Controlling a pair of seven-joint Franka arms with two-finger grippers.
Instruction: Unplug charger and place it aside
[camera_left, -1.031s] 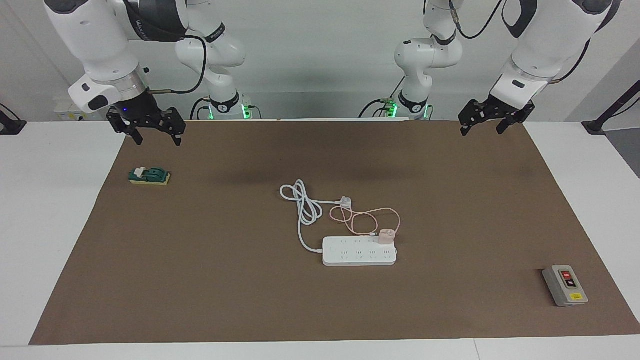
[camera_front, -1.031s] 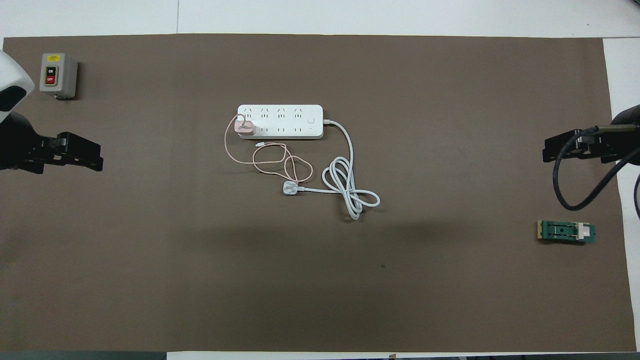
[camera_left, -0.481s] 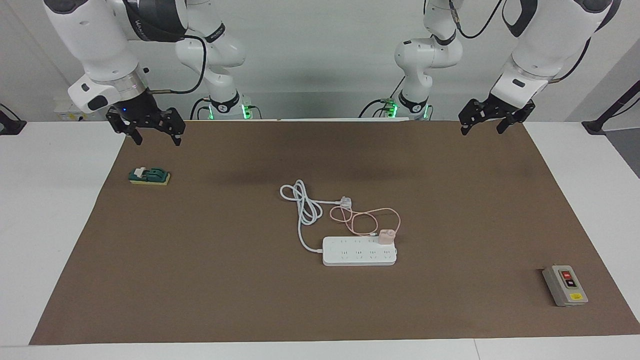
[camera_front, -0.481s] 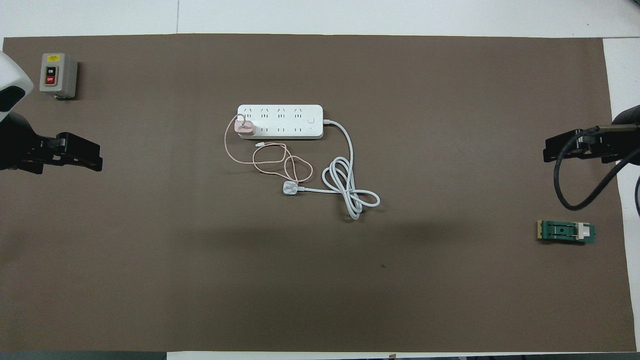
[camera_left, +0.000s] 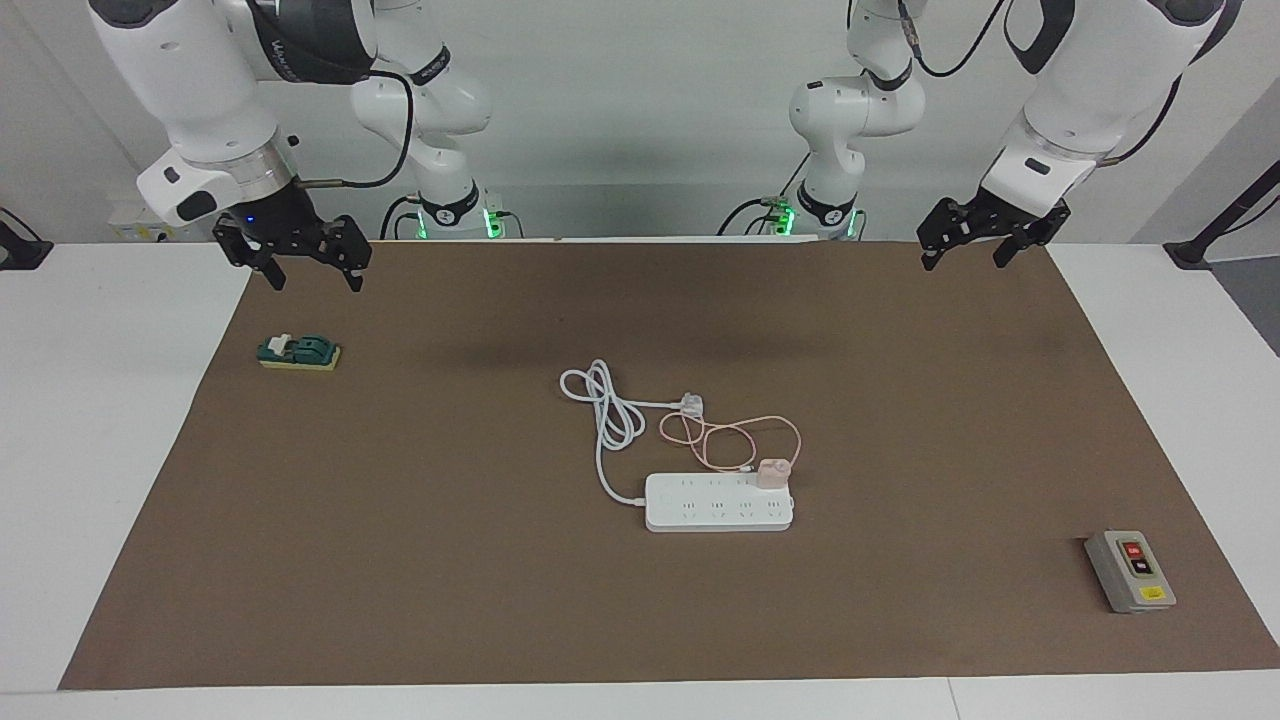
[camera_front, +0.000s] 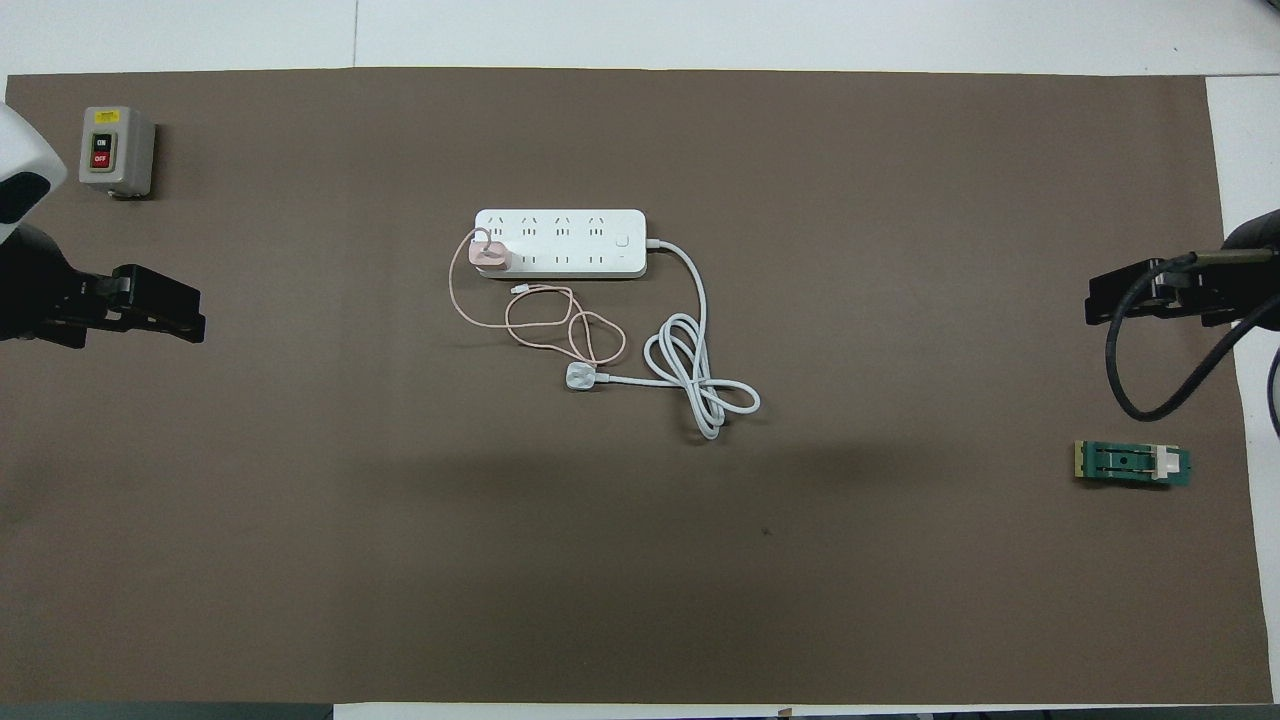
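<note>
One camera sits high across the table, facing the robots and looking down at a slant. The other hangs high above the robots' end, looking steeply down and forward. Both take in the whole brown mat (camera_left: 400, 560) (camera_front: 300, 560), half a turn apart.

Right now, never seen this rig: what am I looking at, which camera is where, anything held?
Two white robot arms stand at a table covered by a brown mat. One picture faces the robots from across the table; the other looks down from above their own end, so the sides swap.

The left tool and right tool both hang open and hold nothing, one over each end of the mat.

Mid-table lies a white power strip with a pink charger plugged into its end socket, cable looped beside it. The strip's white plug lies loose. A grey switch box and a green switch part sit near the ends.
</note>
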